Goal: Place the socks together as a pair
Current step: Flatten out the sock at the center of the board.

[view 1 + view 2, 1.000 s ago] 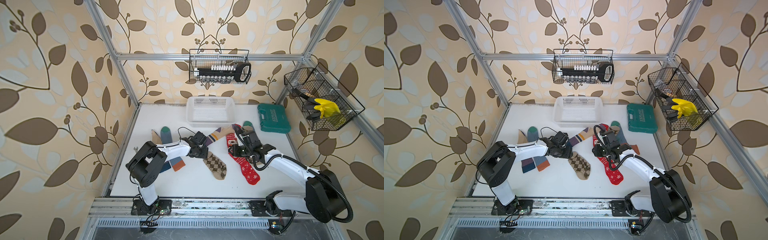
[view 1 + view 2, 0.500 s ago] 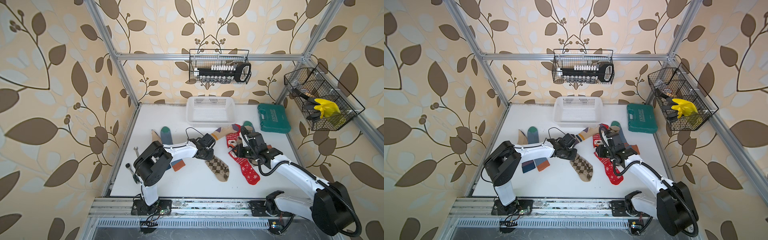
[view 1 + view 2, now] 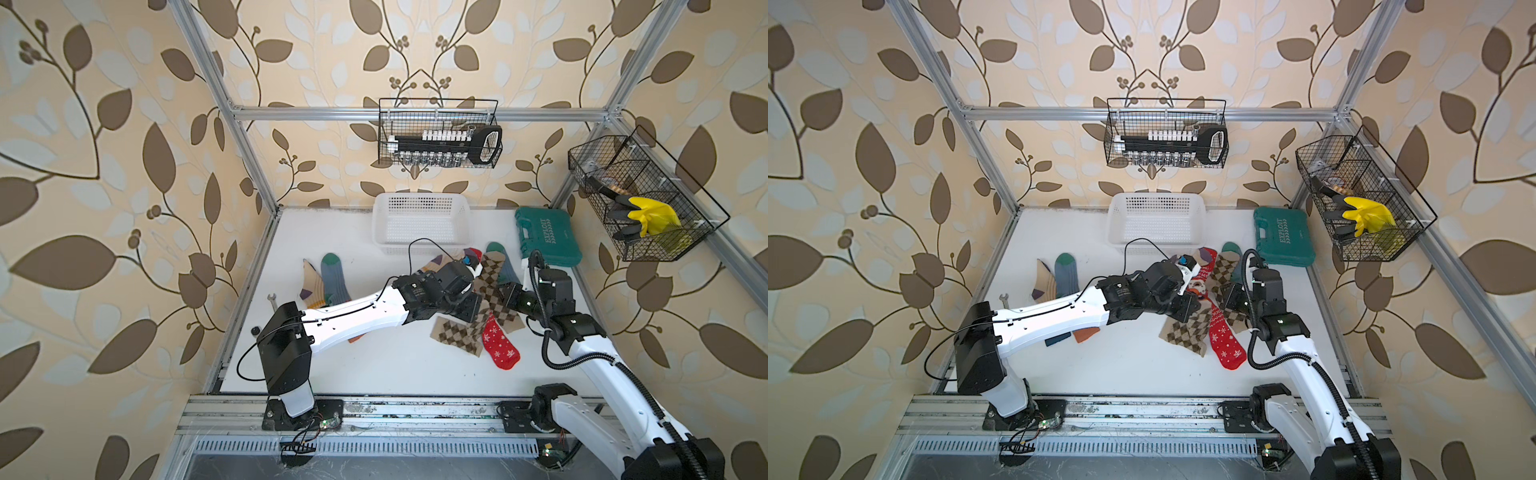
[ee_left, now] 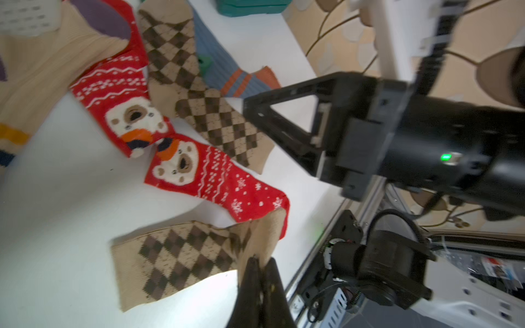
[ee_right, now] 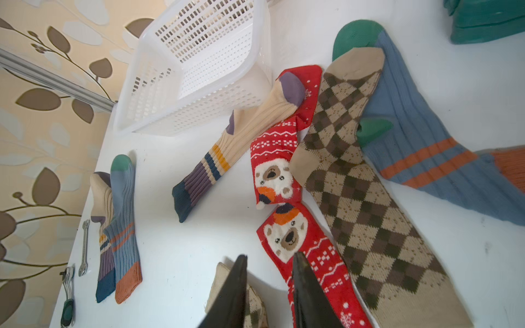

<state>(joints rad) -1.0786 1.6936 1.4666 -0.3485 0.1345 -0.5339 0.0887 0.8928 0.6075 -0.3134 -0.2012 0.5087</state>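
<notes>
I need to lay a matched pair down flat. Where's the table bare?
Bare table runs along the front edge, before the argyle sock and red sock; also the back-left corner, left of the basket. Crowded: overlapping socks from basket to green case.

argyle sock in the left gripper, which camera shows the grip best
Left wrist view: the shut left gripper pinches the argyle sock by a raised edge. In both top views the arm hides the pinch; the sock's body shows. Right wrist view catches one corner.
</notes>
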